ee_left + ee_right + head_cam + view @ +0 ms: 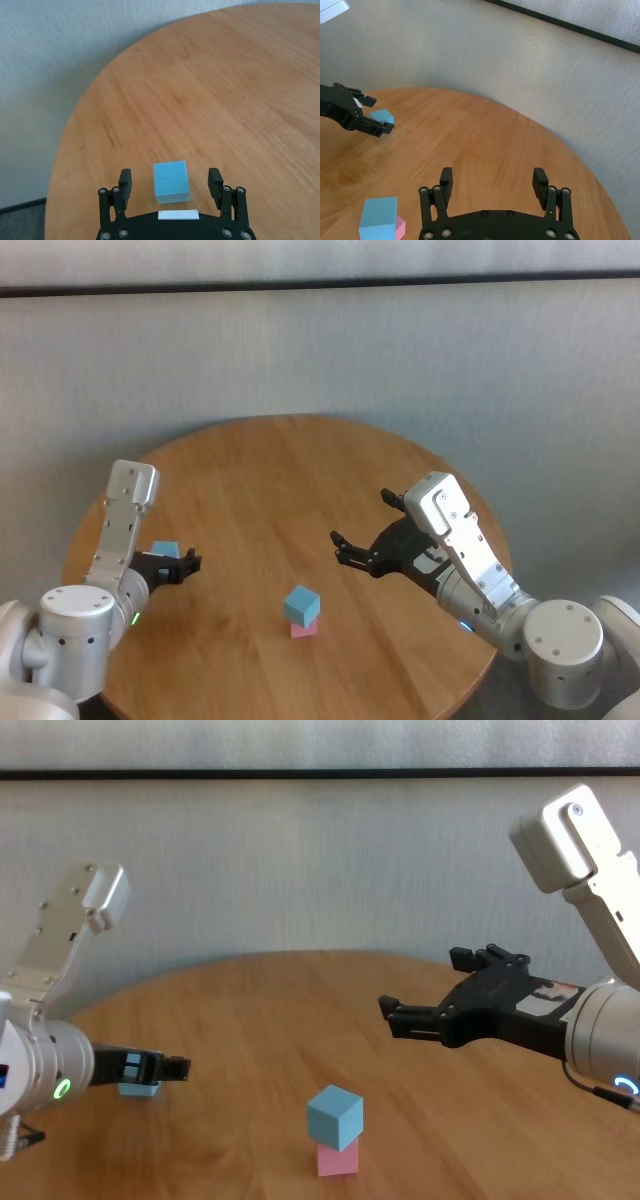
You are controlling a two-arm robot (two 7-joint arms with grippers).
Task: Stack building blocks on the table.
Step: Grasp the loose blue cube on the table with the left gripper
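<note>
The left gripper's fingers were spread, one on each side of a light blue cube resting on the desk, neither finger touching it. This cube sat near the desk's left edge. The right gripper hovered above the desk's right half, its fingers also spread wide with nothing between them. Between the two arms, toward the near side, a second light blue cube sat on a pink cube, turned slightly askew on it.
</note>
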